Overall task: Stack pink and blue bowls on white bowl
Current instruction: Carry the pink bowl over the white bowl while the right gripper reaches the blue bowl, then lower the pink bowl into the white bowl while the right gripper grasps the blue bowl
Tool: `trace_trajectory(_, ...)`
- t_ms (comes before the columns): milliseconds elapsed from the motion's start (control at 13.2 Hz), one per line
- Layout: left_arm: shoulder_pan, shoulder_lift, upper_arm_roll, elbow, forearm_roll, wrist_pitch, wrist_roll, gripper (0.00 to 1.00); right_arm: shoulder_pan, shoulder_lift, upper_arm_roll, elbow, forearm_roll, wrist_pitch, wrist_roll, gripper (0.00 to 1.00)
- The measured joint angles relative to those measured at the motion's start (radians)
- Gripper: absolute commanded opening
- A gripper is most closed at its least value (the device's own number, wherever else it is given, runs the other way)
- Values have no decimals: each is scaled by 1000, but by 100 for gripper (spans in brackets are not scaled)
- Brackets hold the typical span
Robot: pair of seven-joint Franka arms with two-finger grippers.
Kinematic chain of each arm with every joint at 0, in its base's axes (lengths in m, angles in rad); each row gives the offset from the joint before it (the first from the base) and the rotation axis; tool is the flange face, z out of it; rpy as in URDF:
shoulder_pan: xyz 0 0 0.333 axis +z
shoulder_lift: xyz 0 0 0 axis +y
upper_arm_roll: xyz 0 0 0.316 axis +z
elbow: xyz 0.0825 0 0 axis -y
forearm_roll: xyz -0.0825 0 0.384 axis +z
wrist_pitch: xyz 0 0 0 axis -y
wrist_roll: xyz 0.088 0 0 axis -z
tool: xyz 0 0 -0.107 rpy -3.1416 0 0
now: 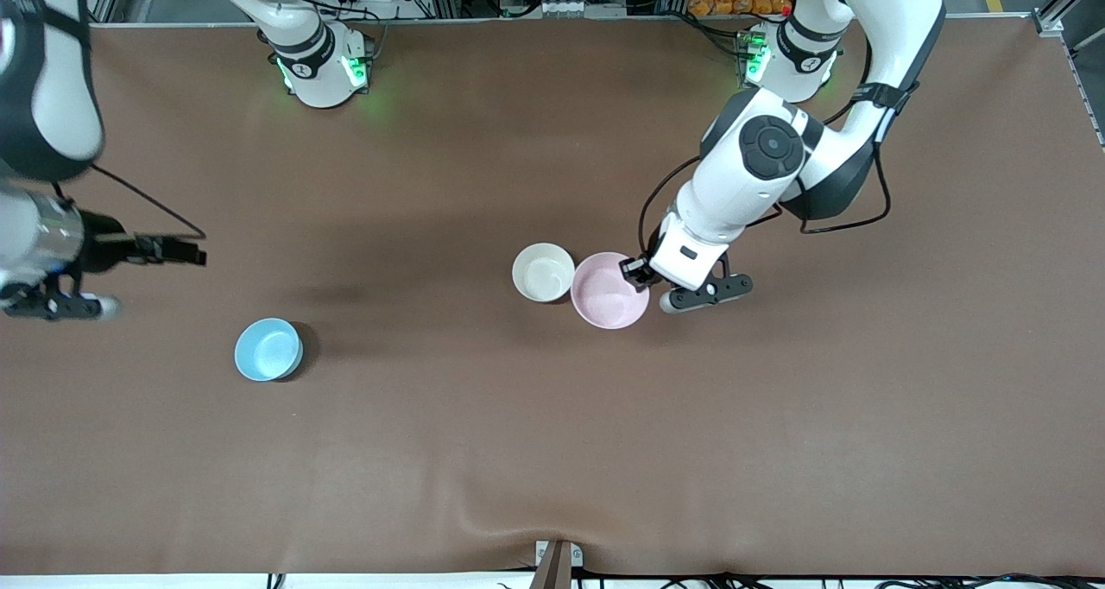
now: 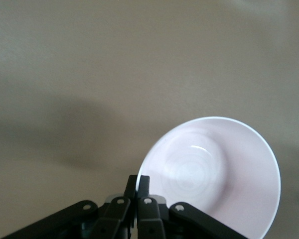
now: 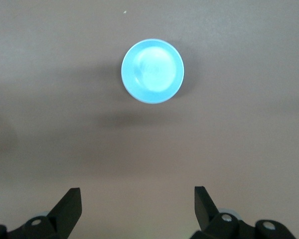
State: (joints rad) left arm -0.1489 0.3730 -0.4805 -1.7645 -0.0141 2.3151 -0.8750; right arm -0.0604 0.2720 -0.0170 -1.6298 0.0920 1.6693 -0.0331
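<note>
The left gripper (image 2: pixel 138 191) pinches the pink bowl (image 1: pixel 609 290) by its rim, beside the white bowl (image 1: pixel 543 271), ready for stacking, while the right gripper (image 3: pixel 137 205) moves open above the table, near the blue bowl (image 1: pixel 268 349).

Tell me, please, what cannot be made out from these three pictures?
- Front view: the left gripper at the pale pink round bowl's rim is covered by its own wrist; whether the bowl is lifted or touches the glossy white round bowl is unclear.
- Front view: the right gripper is blurred and edge-cropped.
- Right wrist view: its fingertips are in view; the sky-blue round bowl shows fully.
</note>
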Motion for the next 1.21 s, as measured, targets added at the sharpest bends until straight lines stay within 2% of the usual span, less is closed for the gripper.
trace_trajectory(302,-55,20,2,10,6,-4,-53,0,-6,137,-6,-5,0,141,0,100)
trace_trajectory(529,-110,62,7,13,61,-4,-113,0,-17,222,-7,-34,0,305,0,100)
trace_trajectory(756,-152,111,9,23,82,-2,-120,0,-18,285,-7,-112,0,513,0,100)
trace_trajectory(982,-189,136,10,27,115,12,-179,0,-18,322,-7,-144,0,608,0,100)
trace_trajectory(1058,-205,145,11,27,130,26,-197,0,-18,328,-7,-145,0,621,0,87)
trace_trajectory(1133,-219,156,11,27,156,33,-213,0,-20,333,-7,-146,0,629,0,48)
trace_trajectory(1209,-231,169,11,26,178,34,-225,0,-22,337,-8,-147,0,633,0,0)
